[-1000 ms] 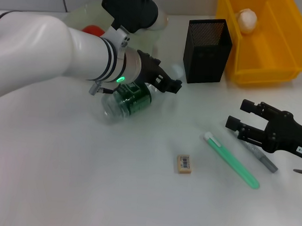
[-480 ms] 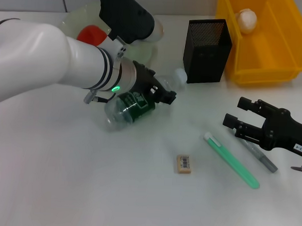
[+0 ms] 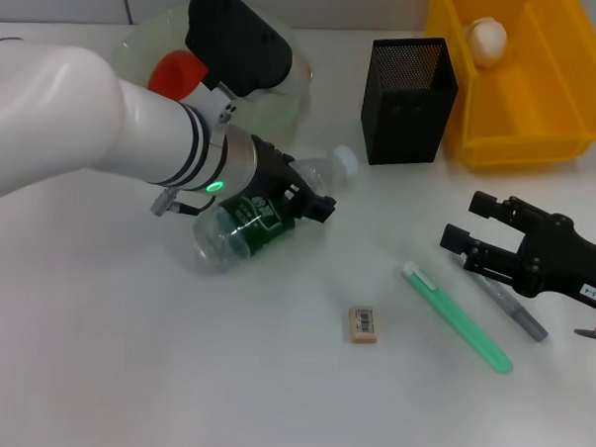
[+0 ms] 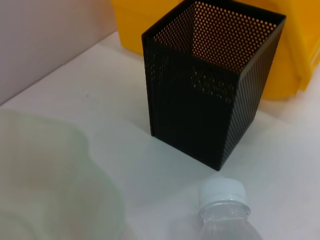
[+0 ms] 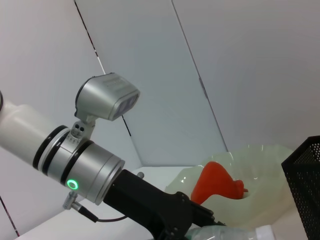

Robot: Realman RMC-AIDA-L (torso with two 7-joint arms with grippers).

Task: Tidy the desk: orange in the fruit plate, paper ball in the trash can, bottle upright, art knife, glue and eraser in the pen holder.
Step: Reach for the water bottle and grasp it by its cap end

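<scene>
The bottle (image 3: pixel 241 224) lies on its side at mid-table, its white cap (image 4: pixel 222 192) pointing toward the pen holder (image 3: pixel 408 90). My left gripper (image 3: pixel 304 199) sits over the bottle's shoulder, and the bottle's green label shows under it. The orange (image 3: pixel 176 73) rests in the fruit plate (image 3: pixel 296 85) behind my left arm. The paper ball (image 3: pixel 487 39) lies inside the trash can (image 3: pixel 520 114). The eraser (image 3: pixel 363 323) lies flat on the table. A green glue stick (image 3: pixel 459 320) and the grey art knife (image 3: pixel 517 314) lie at the right. My right gripper (image 3: pixel 466 223) hovers open over the knife.
The pen holder (image 4: pixel 210 100) stands just beyond the bottle cap, with the trash can (image 4: pixel 150 15) behind it and the fruit plate (image 4: pixel 50 175) beside the bottle. From the right wrist I see the left arm (image 5: pixel 90 165), the orange (image 5: pixel 217 180) and the fruit plate (image 5: pixel 260 160).
My left gripper has drawn back along the bottle from near the pen holder toward the label, uncovering the cap. The bottle has shifted slightly. The right gripper has barely moved.
</scene>
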